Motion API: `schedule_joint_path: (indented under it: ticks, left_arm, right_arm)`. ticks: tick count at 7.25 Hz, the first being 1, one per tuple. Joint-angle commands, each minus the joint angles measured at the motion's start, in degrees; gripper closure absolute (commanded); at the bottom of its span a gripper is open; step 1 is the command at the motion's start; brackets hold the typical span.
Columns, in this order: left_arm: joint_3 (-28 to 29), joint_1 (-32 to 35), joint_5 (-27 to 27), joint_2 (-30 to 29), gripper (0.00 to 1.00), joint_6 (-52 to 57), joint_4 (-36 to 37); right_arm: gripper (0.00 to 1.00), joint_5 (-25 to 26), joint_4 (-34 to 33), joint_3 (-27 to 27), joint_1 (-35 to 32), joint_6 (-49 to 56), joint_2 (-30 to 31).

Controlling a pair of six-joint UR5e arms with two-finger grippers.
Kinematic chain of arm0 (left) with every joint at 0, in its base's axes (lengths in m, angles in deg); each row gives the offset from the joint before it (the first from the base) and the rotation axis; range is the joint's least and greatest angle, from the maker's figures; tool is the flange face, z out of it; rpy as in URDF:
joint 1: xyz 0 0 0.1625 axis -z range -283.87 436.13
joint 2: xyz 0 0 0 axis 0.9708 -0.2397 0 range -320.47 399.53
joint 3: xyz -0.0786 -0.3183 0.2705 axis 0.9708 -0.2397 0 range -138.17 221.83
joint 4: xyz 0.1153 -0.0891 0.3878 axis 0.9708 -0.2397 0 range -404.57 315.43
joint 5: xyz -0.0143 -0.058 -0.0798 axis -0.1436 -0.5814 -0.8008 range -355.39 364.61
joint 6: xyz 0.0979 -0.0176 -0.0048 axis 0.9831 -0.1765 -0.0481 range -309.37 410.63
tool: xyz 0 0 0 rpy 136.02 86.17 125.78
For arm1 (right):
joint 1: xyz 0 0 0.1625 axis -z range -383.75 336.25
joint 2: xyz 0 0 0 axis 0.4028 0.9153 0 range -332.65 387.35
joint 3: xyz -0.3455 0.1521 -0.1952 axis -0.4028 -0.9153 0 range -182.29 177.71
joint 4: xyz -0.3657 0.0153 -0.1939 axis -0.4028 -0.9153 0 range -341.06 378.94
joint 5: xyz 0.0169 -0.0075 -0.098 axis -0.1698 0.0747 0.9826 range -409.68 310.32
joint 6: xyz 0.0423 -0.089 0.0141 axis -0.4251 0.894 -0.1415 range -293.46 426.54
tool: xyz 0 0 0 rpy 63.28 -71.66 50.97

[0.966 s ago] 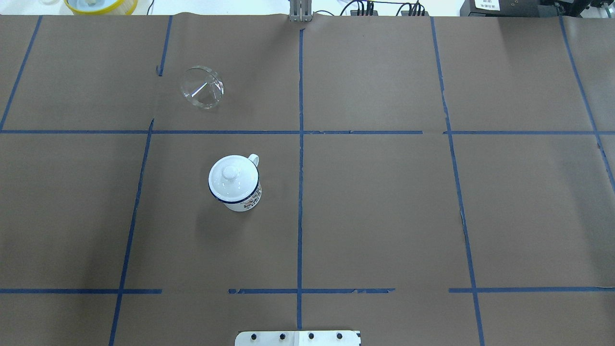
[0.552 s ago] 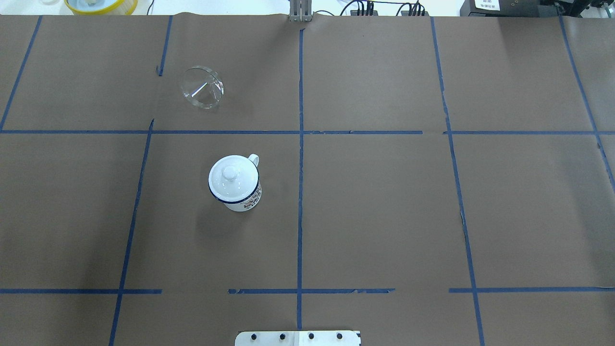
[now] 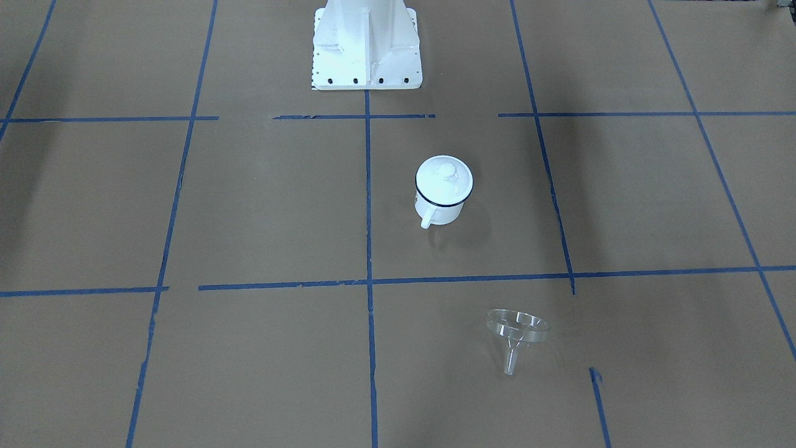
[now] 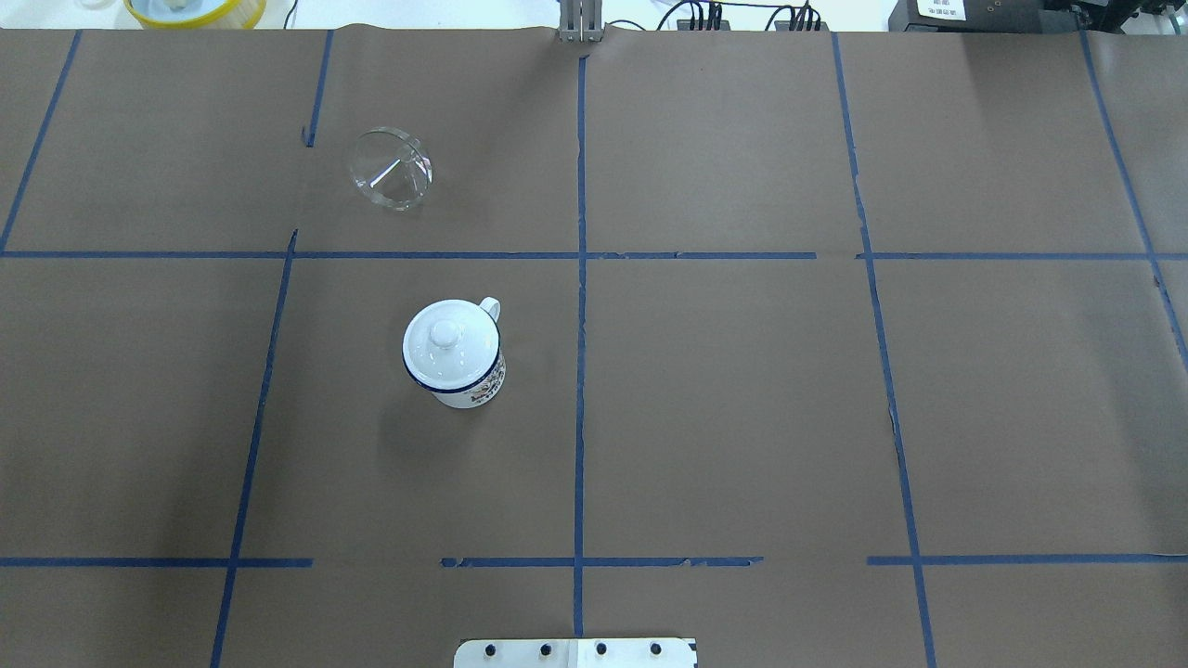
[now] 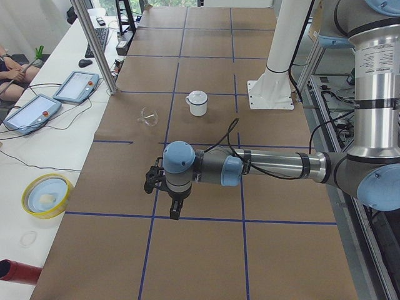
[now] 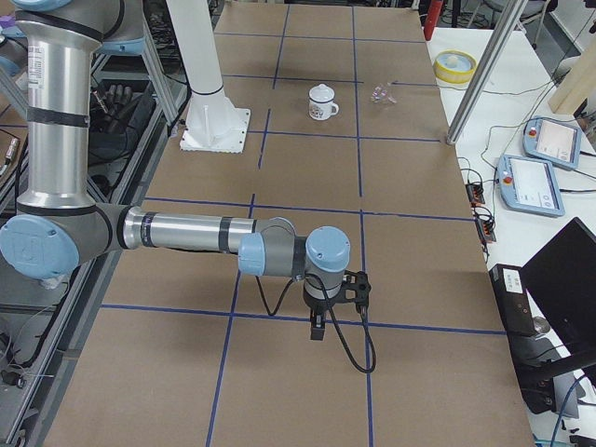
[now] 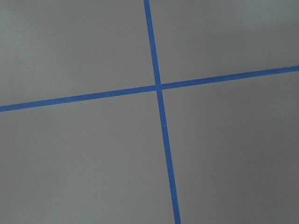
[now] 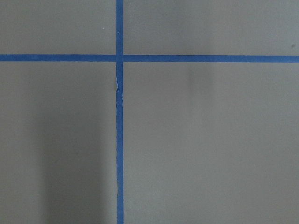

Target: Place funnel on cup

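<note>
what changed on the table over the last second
Nothing visibly changed in the overhead view. The funnel lies in the same spot, apart from the cup, which stands where it was with its lid on. No arm has entered that view.

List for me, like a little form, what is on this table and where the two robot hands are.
Funnel: clear, lying tipped on the brown paper, on the robot's left side, untouched.
Cup: white, upright, nearer the robot than the funnel.
Lid: on the cup, covering its mouth.
Left gripper: above bare paper, far from both; open or shut unclear.
Right gripper: likewise.
</note>
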Motion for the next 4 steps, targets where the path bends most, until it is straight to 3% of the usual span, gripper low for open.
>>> schedule_joint_path:
  ticks: [1, 4]
  left_arm:
    - [-1.0, 0.0, 0.3, -0.1, 0.00, 0.0, 0.2]
    - [-3.1, -0.1, 1.7, -5.2, 0.00, -2.9, 0.7]
  right_arm:
    - [0.00, 0.0, 0.0, -0.1, 0.0, 0.0, 0.0]
    - [0.00, 0.0, 0.0, 0.0, 0.0, 0.0, 0.0]
